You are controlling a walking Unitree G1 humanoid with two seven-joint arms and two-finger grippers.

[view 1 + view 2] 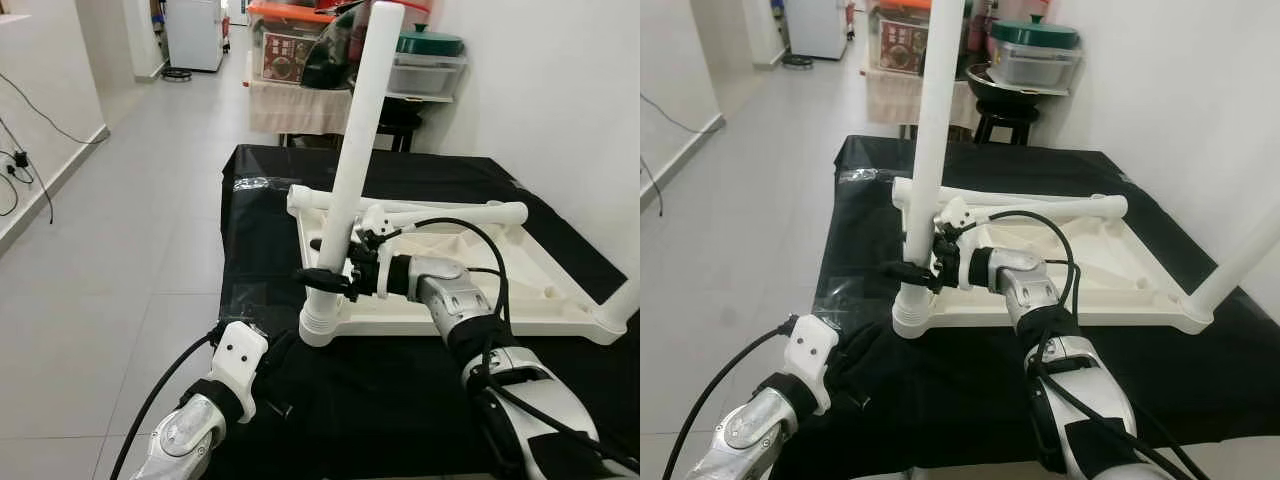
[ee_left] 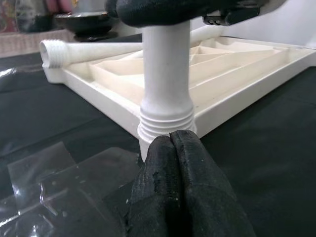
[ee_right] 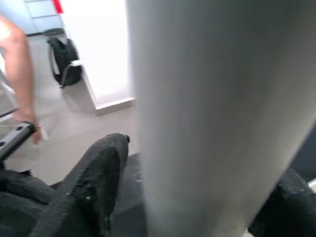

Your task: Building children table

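Right pincer (image 1: pixel 322 272) is clamped round the upright white leg (image 1: pixel 355 160), low down, just above the corner socket of the flipped tabletop (image 1: pixel 560 295) on the black worktop (image 1: pixel 400 400). Left pincer (image 2: pixel 174 163) sits pressed together near the leg's threaded base; the right wrist view catches a person's arm (image 3: pixel 19 74).

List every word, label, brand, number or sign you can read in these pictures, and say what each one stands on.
No text can be read.
The box with the orange lid behind the table carries a printed label, too small and blurred to read.
The white table leg, the upturned table top and the black cloth show no markings.
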